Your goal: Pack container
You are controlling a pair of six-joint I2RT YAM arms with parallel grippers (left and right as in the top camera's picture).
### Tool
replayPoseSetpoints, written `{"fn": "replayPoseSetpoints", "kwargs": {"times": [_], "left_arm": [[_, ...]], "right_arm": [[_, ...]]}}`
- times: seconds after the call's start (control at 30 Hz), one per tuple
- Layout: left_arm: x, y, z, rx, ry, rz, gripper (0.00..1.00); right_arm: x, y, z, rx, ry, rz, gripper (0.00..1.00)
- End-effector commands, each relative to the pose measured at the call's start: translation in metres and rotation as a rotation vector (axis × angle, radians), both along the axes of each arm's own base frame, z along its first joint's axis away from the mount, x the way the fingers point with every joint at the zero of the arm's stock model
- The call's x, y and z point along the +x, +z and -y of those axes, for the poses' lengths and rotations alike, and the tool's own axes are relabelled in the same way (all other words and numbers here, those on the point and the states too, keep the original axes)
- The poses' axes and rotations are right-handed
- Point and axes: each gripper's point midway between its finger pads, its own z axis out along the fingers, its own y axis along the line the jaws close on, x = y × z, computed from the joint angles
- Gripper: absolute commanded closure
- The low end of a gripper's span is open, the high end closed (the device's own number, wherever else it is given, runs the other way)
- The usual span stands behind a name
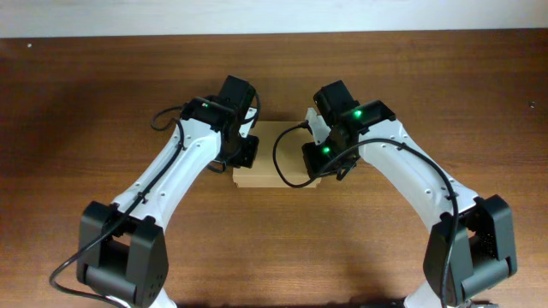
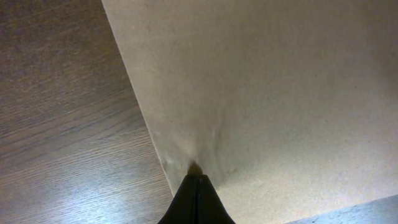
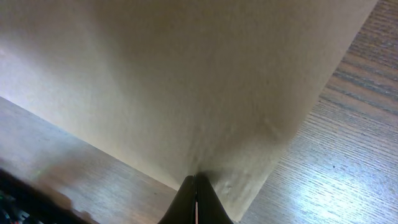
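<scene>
The container (image 1: 261, 174) is a plain tan cardboard box at the table's middle, its lid flat and closed. It fills the left wrist view (image 2: 267, 81) and the right wrist view (image 3: 186, 81). My left gripper (image 1: 244, 154) is over its left end and my right gripper (image 1: 312, 161) over its right end. In the left wrist view the left gripper (image 2: 196, 173) is shut, its tip pressed onto the cardboard near the box's edge, with a dent around it. The right gripper (image 3: 196, 179) is shut too, its tip touching the cardboard near a corner. The box's inside is hidden.
The brown wooden table (image 1: 86, 103) spreads all around the box. A black cable (image 1: 278, 158) from the right arm loops over the box top. A pale wall strip (image 1: 257, 15) runs along the far edge.
</scene>
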Motion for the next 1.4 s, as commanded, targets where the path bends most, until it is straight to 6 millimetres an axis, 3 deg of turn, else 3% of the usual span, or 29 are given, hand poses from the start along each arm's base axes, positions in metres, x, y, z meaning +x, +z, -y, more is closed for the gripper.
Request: {"fn": "replayPoseSetpoints", "kwargs": {"times": [0.0, 0.13, 0.27, 0.37, 0.47, 0.57, 0.67, 0.8, 0.93, 1.07, 1.13, 1.2, 1.23, 1.27, 1.3, 1.37], "left_arm": [[-0.004, -0.019, 0.000, 0.010, -0.017, -0.055, 0.99], [-0.003, -0.014, 0.001, 0.008, -0.016, -0.049, 0.98], [0.010, 0.022, -0.002, 0.005, -0.001, 0.015, 0.98], [0.034, 0.071, -0.014, 0.025, 0.037, 0.135, 0.98], [0.054, 0.123, -0.028, 0.023, 0.084, 0.251, 0.99], [0.070, 0.174, -0.049, 0.016, 0.146, 0.366, 0.99], [0.079, 0.218, -0.082, 0.048, 0.231, 0.476, 0.98], [0.079, 0.271, -0.122, 0.090, 0.280, 0.601, 0.97], [0.069, 0.322, -0.149, 0.076, 0.347, 0.726, 0.93], [0.048, 0.377, -0.169, 0.054, 0.406, 0.883, 0.84], [0.036, 0.400, -0.177, 0.046, 0.428, 0.952, 0.79], [0.023, 0.418, -0.183, 0.042, 0.448, 1.008, 0.69], [0.016, 0.426, -0.187, 0.044, 0.460, 1.033, 0.38], [0.009, 0.432, -0.191, 0.055, 0.476, 1.052, 0.13], [0.001, 0.438, -0.198, 0.077, 0.501, 1.073, 0.00], [-0.013, 0.447, -0.210, 0.126, 0.550, 1.102, 0.00]], "right_arm": [[-0.004, -0.010, 0.002, -0.010, -0.005, -0.020, 0.96], [-0.001, -0.006, 0.001, -0.003, -0.006, -0.003, 0.96], [0.013, 0.024, 0.000, 0.023, 0.010, 0.095, 0.96], [0.034, 0.068, 0.014, 0.007, -0.033, 0.223, 0.96], [0.055, 0.122, 0.045, -0.063, -0.111, 0.372, 0.96], [0.069, 0.179, 0.078, -0.125, -0.164, 0.518, 0.96], [0.072, 0.240, 0.111, -0.171, -0.251, 0.650, 0.96], [0.063, 0.318, 0.136, -0.147, -0.322, 0.827, 0.96], [0.040, 0.397, 0.150, -0.090, -0.385, 1.037, 0.95], [0.006, 0.458, 0.156, -0.033, -0.417, 1.216, 0.87], [-0.011, 0.478, 0.159, -0.011, -0.426, 1.277, 0.85], [-0.028, 0.493, 0.162, 0.008, -0.434, 1.328, 0.70], [-0.036, 0.498, 0.163, 0.014, -0.437, 1.346, 0.58], [-0.043, 0.502, 0.164, 0.020, -0.439, 1.362, 0.27], [-0.049, 0.506, 0.165, 0.025, -0.441, 1.375, 0.01], [-0.062, 0.511, 0.166, 0.034, -0.444, 1.398, 0.01]]}}
